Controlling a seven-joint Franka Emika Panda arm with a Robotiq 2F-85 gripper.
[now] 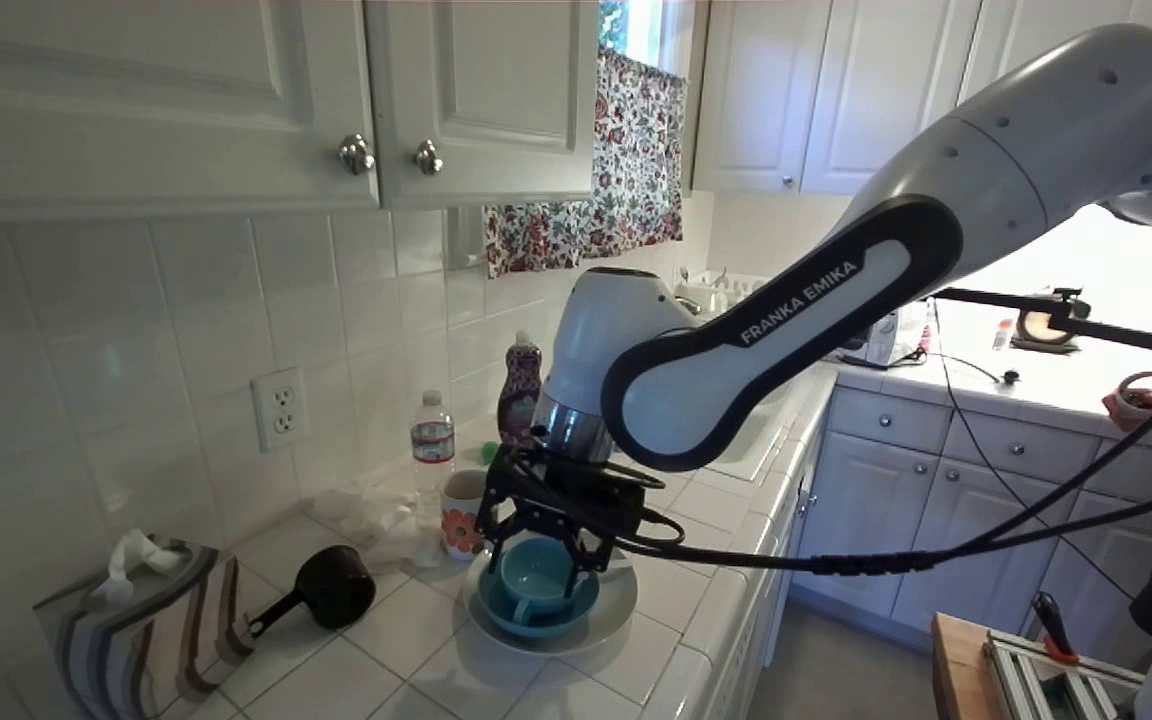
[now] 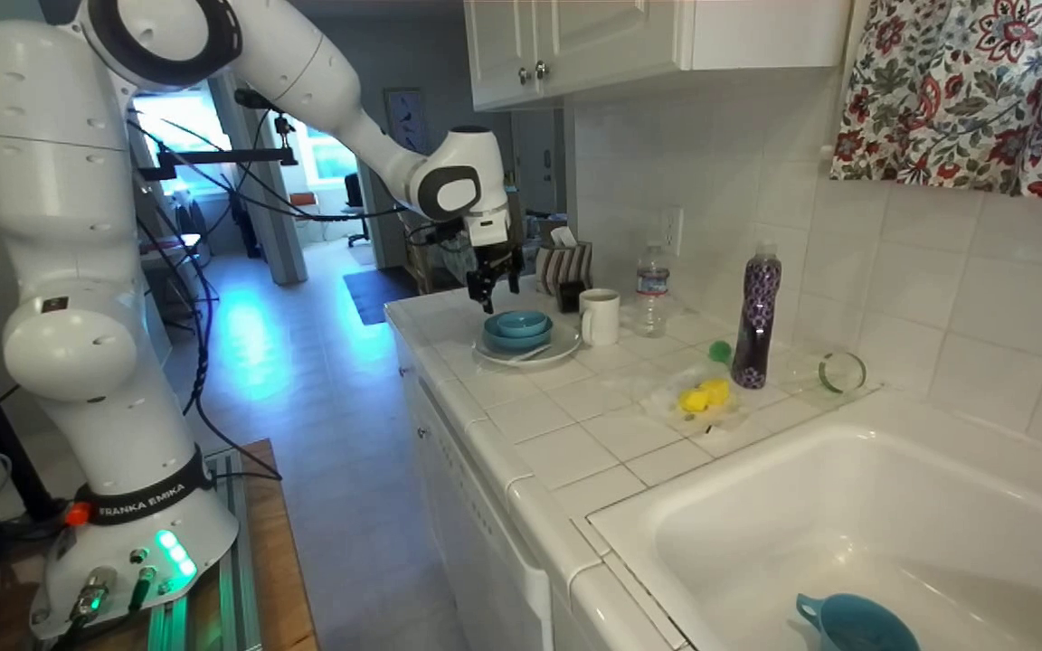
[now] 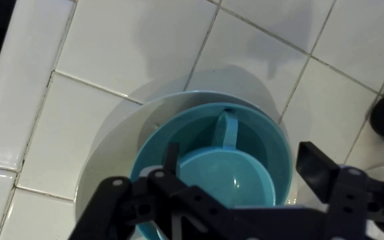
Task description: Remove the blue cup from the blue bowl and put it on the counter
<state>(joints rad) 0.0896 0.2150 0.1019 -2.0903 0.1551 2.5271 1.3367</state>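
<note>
White cabinets (image 1: 266,90), floral curtain (image 2: 973,99), tiled wall (image 1: 126,360)

Floor (image 2: 322,389) glares blue — soft shadows cross counter (image 3: 165,46).

The blue cup (image 3: 227,176) looks glossy, the counter (image 3: 95,50) shiny tile, the curtain (image 1: 636,150) cloth.

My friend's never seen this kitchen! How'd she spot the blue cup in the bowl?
On the white tiled counter is a pale plate with a blue bowl on it. The blue cup sits inside that bowl: it's narrower, with a looped handle; the bowl shows none.
</note>
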